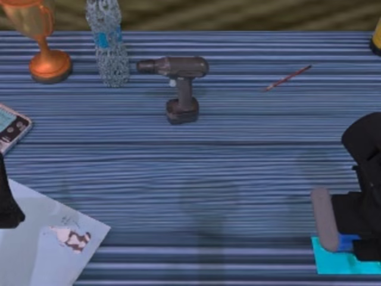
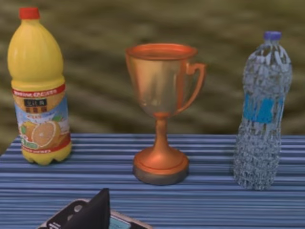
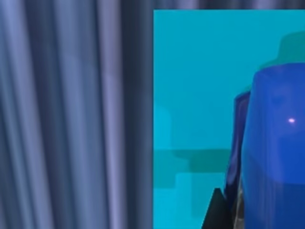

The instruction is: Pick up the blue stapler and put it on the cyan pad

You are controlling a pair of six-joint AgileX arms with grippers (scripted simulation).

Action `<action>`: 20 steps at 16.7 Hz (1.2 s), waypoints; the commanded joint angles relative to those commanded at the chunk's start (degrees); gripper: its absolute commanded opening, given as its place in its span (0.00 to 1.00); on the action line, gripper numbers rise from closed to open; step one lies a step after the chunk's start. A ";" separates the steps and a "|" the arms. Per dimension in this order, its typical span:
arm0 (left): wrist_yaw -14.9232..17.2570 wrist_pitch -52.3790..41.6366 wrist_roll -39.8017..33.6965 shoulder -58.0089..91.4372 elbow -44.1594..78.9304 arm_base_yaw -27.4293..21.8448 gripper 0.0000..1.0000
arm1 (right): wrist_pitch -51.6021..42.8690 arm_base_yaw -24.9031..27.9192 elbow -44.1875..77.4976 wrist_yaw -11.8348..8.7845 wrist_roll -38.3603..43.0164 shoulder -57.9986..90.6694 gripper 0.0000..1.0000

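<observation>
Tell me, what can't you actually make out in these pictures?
- Right gripper: open or shut? Top view: the arm covers its fingers.
- Blue stapler: most of it; right wrist view's edge crops it, the arm hides it from above.
- Cyan pad: its right part, under the arm.
- Left gripper: cropped at the top view's edge.

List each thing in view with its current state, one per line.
blue stapler: over the cyan pad, under the right gripper
drill: upright on its battery base
trophy: upright
water bottle: upright, capped
juice bottle: upright, capped
red pencil: lying flat
left gripper: parked at table's left
</observation>
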 joint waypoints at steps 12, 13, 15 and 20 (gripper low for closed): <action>0.00 0.00 0.00 0.00 0.00 0.00 1.00 | 0.00 0.00 0.00 0.00 0.00 0.00 0.75; 0.00 0.00 0.00 0.00 0.00 0.00 1.00 | 0.00 0.00 0.00 0.00 0.00 0.00 0.83; 0.00 0.00 0.00 0.00 0.00 0.00 1.00 | 0.00 0.00 0.00 0.00 0.00 0.00 0.98; 0.00 0.00 0.00 0.00 0.00 0.00 1.00 | 0.00 0.00 0.00 0.00 0.00 0.00 1.00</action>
